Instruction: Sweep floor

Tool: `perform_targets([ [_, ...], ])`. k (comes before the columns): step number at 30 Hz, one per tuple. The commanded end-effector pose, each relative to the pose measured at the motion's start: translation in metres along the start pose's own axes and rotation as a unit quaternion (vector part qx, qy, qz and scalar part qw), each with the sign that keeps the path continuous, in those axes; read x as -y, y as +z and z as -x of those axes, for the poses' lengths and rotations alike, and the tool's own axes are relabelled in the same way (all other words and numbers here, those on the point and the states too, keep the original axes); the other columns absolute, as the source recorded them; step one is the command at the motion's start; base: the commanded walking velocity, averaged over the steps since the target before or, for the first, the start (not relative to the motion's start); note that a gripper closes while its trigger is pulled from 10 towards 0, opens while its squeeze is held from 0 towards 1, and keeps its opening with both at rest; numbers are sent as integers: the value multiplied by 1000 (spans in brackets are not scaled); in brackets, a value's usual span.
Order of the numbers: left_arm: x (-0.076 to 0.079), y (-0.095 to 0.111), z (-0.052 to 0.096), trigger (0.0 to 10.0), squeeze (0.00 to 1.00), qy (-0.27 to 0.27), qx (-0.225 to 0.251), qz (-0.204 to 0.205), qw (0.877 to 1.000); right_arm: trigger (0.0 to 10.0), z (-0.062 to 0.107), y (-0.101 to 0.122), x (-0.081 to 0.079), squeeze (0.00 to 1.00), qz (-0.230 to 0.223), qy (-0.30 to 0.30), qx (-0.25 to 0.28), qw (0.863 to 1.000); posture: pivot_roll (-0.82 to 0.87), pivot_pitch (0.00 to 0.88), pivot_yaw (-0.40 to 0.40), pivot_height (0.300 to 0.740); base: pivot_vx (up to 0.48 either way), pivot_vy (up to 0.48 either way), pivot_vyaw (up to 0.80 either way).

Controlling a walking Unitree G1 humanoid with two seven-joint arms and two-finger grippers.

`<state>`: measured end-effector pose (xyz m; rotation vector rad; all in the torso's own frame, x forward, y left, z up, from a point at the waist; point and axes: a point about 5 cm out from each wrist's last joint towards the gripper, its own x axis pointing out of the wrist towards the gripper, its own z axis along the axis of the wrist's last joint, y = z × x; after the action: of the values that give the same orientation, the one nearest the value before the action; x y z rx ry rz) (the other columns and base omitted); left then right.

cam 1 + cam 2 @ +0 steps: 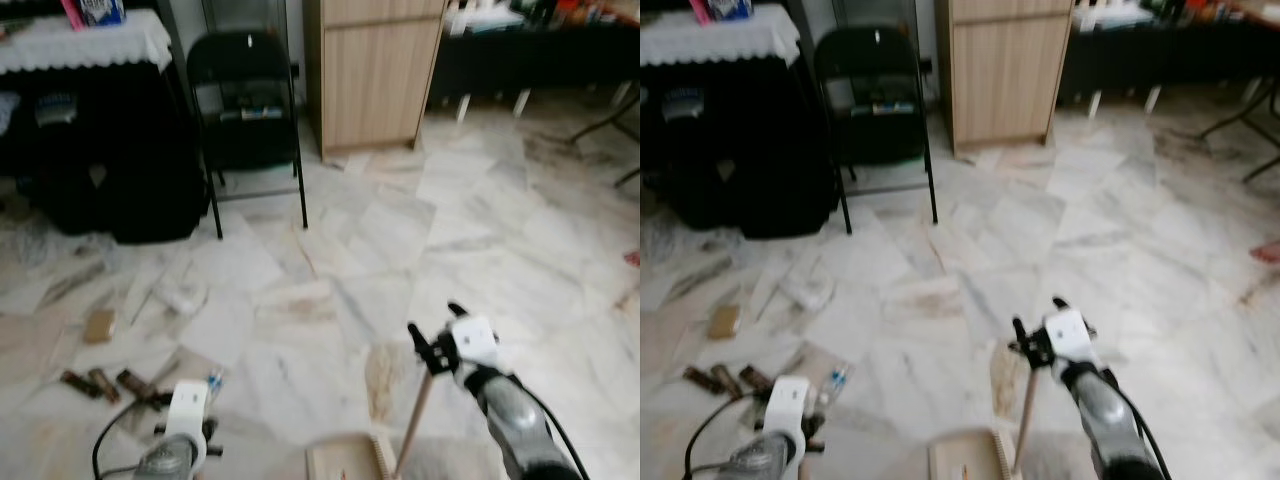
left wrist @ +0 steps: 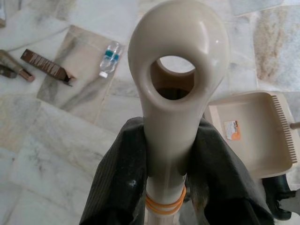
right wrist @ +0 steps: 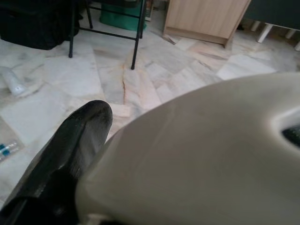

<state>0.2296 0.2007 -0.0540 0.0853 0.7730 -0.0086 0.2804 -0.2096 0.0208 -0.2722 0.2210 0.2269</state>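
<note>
At six o'clock on the marble floor (image 1: pixel 340 250) lies one beige dustpan (image 2: pixel 255 133). Left claw (image 2: pixel 164 154) is clamped on its handle (image 2: pixel 178 70); right claw (image 1: pixel 440 345) grips one broom stick (image 1: pixel 412 425). At eight o'clock: one bottle (image 2: pixel 110 58), three brown packs (image 1: pixel 100 383).

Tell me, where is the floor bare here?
Bare marble lies between the black folding chair, the wooden cabinet and the right tool. The floor's left side is crowded: brown wrappers, a small bottle.
</note>
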Motion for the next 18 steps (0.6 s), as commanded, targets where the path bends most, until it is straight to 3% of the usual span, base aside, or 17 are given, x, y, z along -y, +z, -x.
perform_targets([
  [1,-3,-9,2,10000,0,2,-12,-5,1000,10000,1,-2,0,0,-2,-6,-5,1000,-140,0,14,740,0,0,0],
  [5,-3,-9,3,10000,0,1,-11,-7,1000,10000,1,-3,0,0,-3,-12,-7,1000,-139,0,13,740,0,0,0],
  [6,-3,-9,3,10000,0,0,-11,-9,1000,5216,1,-3,0,0,-5,-12,-7,1000,-141,0,13,740,0,0,0],
  [7,-3,-9,3,10000,0,-1,-11,-10,1000,1333,0,-3,0,0,-6,-13,-8,1000,-139,0,11,740,0,0,0],
  [8,-3,-9,3,10000,0,-1,-10,-10,1000,1333,0,-3,1,0,-6,-14,-8,1000,-139,0,11,740,0,0,0],
  [9,-3,-8,2,10000,0,-1,-10,-11,1000,0,0,-3,1,0,-5,-14,-8,1000,-141,0,12,740,0,0,0],
  [18,0,-5,2,10000,0,-9,-5,-29,1000,0,-1,-4,-1,0,-6,-12,-13,1000,-136,0,12,740,0,0,0],
])
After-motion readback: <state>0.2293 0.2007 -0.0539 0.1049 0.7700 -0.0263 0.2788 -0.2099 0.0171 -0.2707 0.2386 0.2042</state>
